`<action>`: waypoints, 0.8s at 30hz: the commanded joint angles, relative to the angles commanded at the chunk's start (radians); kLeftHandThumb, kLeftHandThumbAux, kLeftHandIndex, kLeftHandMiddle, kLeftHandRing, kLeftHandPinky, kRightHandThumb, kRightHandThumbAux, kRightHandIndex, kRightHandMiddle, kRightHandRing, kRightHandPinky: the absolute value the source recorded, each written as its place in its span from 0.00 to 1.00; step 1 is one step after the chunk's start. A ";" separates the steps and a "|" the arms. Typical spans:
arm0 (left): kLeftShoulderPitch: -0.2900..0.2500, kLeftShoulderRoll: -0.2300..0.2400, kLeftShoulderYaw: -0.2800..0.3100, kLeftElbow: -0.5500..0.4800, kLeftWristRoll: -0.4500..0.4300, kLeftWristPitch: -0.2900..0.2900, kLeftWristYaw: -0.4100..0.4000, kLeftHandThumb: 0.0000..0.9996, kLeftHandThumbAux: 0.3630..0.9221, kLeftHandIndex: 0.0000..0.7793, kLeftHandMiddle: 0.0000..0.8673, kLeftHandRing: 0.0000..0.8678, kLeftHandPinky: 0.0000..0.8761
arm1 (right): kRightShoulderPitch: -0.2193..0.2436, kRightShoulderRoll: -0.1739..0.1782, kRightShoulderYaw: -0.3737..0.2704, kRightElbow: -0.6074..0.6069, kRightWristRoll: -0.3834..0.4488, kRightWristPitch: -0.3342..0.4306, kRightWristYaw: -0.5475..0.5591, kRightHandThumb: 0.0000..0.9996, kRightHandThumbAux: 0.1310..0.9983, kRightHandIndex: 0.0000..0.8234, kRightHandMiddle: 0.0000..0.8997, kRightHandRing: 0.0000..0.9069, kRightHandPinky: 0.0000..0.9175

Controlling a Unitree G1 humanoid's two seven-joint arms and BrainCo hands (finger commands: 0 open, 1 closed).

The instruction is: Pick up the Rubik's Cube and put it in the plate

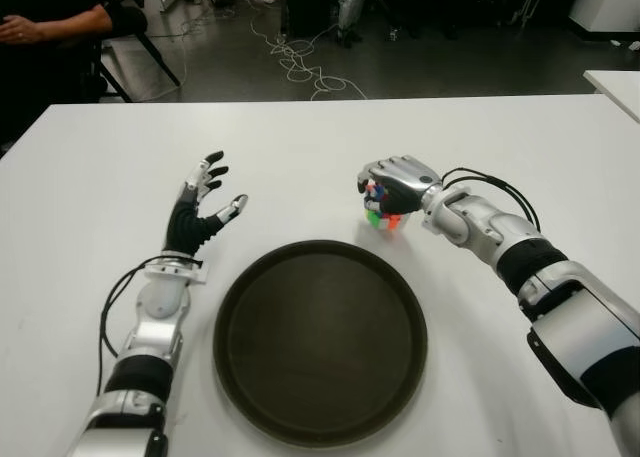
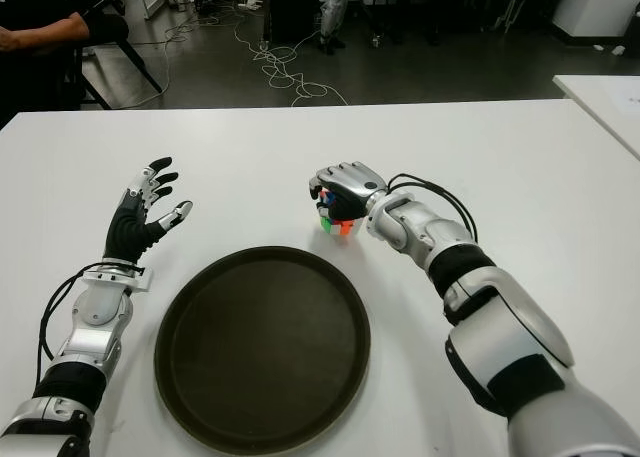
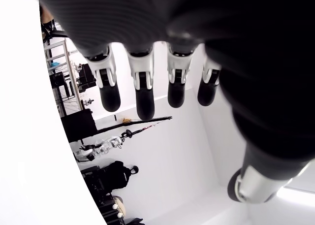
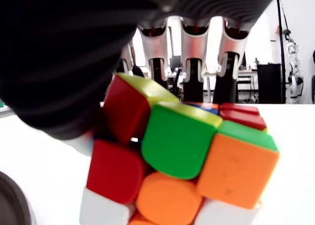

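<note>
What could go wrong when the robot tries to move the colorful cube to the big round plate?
The right hand covers the Rubik's Cube from above, fingers curled over its far side. The cube looks twisted out of line in the right wrist view, so it might slip or turn in the grip. The plate has a raised rim right beside the cube, so a low carry could bump it. The left hand is open, left of the plate, too far to help catch.

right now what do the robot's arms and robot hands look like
Both arms are silver-grey jointed shells with black bands and black cables looping along the forearms. The left robot hand has a black ribbed palm, silver finger segments and black fingertips. The right robot hand has a grey back and silver knuckles.
</note>
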 joint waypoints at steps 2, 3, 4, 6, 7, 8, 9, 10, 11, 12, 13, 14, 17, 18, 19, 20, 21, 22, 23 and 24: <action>0.000 -0.001 0.001 0.001 -0.003 -0.001 -0.002 0.07 0.57 0.08 0.13 0.13 0.14 | 0.000 -0.002 0.000 -0.003 0.000 -0.001 0.001 0.69 0.70 0.51 0.65 0.68 0.66; 0.000 -0.001 0.001 0.001 -0.004 -0.002 -0.003 0.07 0.58 0.09 0.13 0.13 0.14 | 0.000 -0.004 0.000 -0.006 0.000 -0.002 -0.001 0.69 0.70 0.51 0.65 0.67 0.66; 0.000 -0.001 0.001 0.001 -0.005 -0.003 -0.004 0.07 0.58 0.09 0.13 0.14 0.14 | 0.000 -0.005 0.000 -0.008 0.000 -0.003 -0.002 0.69 0.70 0.51 0.65 0.67 0.65; -0.001 -0.001 0.001 0.002 -0.005 -0.005 -0.003 0.06 0.58 0.09 0.13 0.14 0.14 | 0.001 -0.009 0.000 -0.015 0.000 -0.005 -0.005 0.69 0.70 0.50 0.64 0.66 0.65; -0.001 -0.001 0.001 0.003 -0.004 -0.007 -0.003 0.06 0.58 0.09 0.13 0.14 0.14 | 0.001 -0.011 -0.001 -0.020 -0.001 -0.006 -0.006 0.69 0.70 0.50 0.64 0.66 0.65; -0.001 -0.001 0.001 0.003 -0.004 -0.008 -0.003 0.06 0.57 0.09 0.13 0.14 0.15 | 0.002 -0.013 -0.001 -0.024 -0.001 -0.007 -0.007 0.69 0.70 0.50 0.63 0.66 0.65; -0.001 -0.001 0.001 0.004 -0.004 -0.010 -0.003 0.06 0.57 0.09 0.13 0.14 0.15 | 0.003 -0.015 -0.002 -0.030 0.000 -0.008 -0.009 0.69 0.70 0.50 0.63 0.66 0.65; -0.001 0.000 0.001 0.005 -0.004 -0.011 -0.003 0.06 0.56 0.09 0.13 0.14 0.15 | 0.003 -0.017 -0.003 -0.035 0.000 -0.009 -0.009 0.69 0.70 0.50 0.63 0.66 0.65; -0.001 0.000 0.001 0.005 -0.003 -0.011 -0.003 0.06 0.56 0.09 0.13 0.14 0.15 | 0.005 -0.020 -0.005 -0.043 0.001 -0.012 -0.010 0.69 0.70 0.50 0.63 0.66 0.65; -0.002 0.000 0.001 0.006 -0.003 -0.012 -0.003 0.05 0.55 0.09 0.13 0.14 0.14 | 0.006 -0.022 -0.006 -0.048 0.002 -0.013 -0.011 0.69 0.70 0.50 0.63 0.66 0.65; -0.002 0.000 0.001 0.007 -0.002 -0.013 -0.003 0.05 0.55 0.09 0.13 0.14 0.14 | 0.008 -0.026 -0.008 -0.058 0.003 -0.015 -0.010 0.69 0.70 0.50 0.63 0.66 0.65; -0.003 0.001 0.001 0.008 -0.002 -0.013 -0.003 0.06 0.55 0.09 0.13 0.14 0.14 | 0.009 -0.028 -0.009 -0.066 0.004 -0.015 -0.010 0.69 0.70 0.50 0.63 0.66 0.65; -0.004 0.001 0.001 0.012 0.000 -0.017 0.000 0.06 0.56 0.09 0.13 0.13 0.13 | 0.017 -0.041 -0.016 -0.107 0.004 -0.017 -0.012 0.69 0.70 0.51 0.63 0.66 0.65; -0.004 0.001 0.001 0.013 0.000 -0.017 0.001 0.06 0.56 0.09 0.13 0.13 0.13 | 0.020 -0.044 -0.018 -0.120 0.005 -0.017 -0.011 0.69 0.70 0.51 0.64 0.66 0.65; -0.005 0.001 0.002 0.014 0.000 -0.018 0.001 0.06 0.57 0.09 0.13 0.13 0.13 | 0.025 -0.050 -0.022 -0.138 0.007 -0.016 -0.008 0.69 0.70 0.51 0.64 0.66 0.65; -0.005 0.001 0.002 0.016 0.000 -0.018 0.001 0.06 0.57 0.09 0.13 0.13 0.13 | 0.028 -0.054 -0.025 -0.152 0.008 -0.015 -0.005 0.69 0.70 0.51 0.64 0.66 0.66; -0.006 0.001 0.002 0.017 0.000 -0.018 0.002 0.06 0.57 0.09 0.13 0.13 0.13 | 0.031 -0.056 -0.027 -0.161 0.010 -0.014 -0.003 0.69 0.70 0.51 0.64 0.66 0.66; -0.006 0.001 0.002 0.018 0.000 -0.018 0.002 0.06 0.57 0.09 0.13 0.13 0.13 | 0.033 -0.058 -0.029 -0.167 0.011 -0.013 -0.001 0.69 0.70 0.51 0.64 0.66 0.66; -0.006 0.001 0.003 0.018 -0.001 -0.017 0.002 0.06 0.57 0.10 0.13 0.13 0.13 | 0.035 -0.060 -0.031 -0.178 0.013 -0.012 0.003 0.69 0.70 0.51 0.64 0.66 0.66; -0.007 0.000 0.003 0.018 -0.002 -0.016 0.001 0.06 0.57 0.10 0.13 0.13 0.13 | 0.038 -0.062 -0.033 -0.186 0.014 -0.011 0.007 0.69 0.70 0.51 0.64 0.66 0.66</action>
